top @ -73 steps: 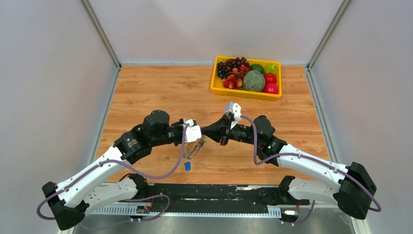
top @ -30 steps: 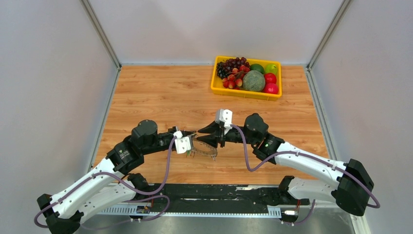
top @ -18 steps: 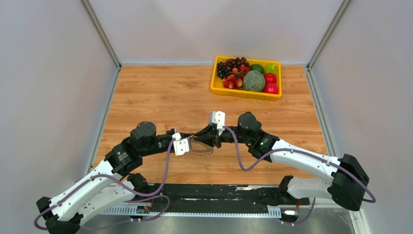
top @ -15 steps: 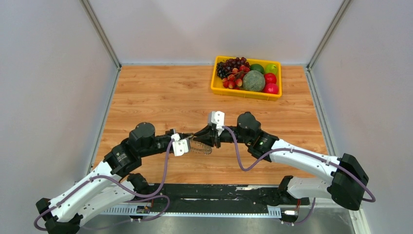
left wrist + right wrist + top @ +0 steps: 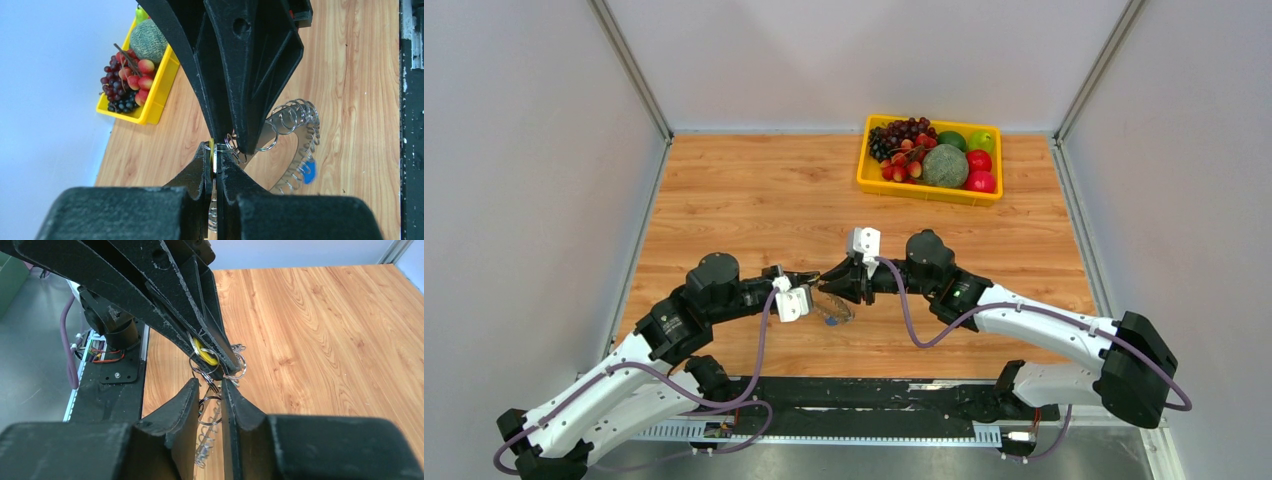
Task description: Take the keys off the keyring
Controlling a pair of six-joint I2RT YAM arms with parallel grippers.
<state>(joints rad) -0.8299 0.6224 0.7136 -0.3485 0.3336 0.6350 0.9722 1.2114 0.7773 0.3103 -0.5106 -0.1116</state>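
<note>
Two claws are found tip to tip at mid-frame above the table. The left claw is clenched on the keyring, and the right claw is closing on its loops beside a yellow key. Key separation is judged in hand, and a steady outward pull is called for next.

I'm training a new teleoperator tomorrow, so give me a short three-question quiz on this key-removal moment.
1. True or false: the yellow crate holds fruit and stands at the far side of the table, away from both grippers.
2. What colour is the key pinched in the left gripper? A blue, B yellow, C green.
3. Fill in: the keyring is being gripped at its looped rim by the ___ gripper.

Key: 1 true; 2 B; 3 right.
</note>
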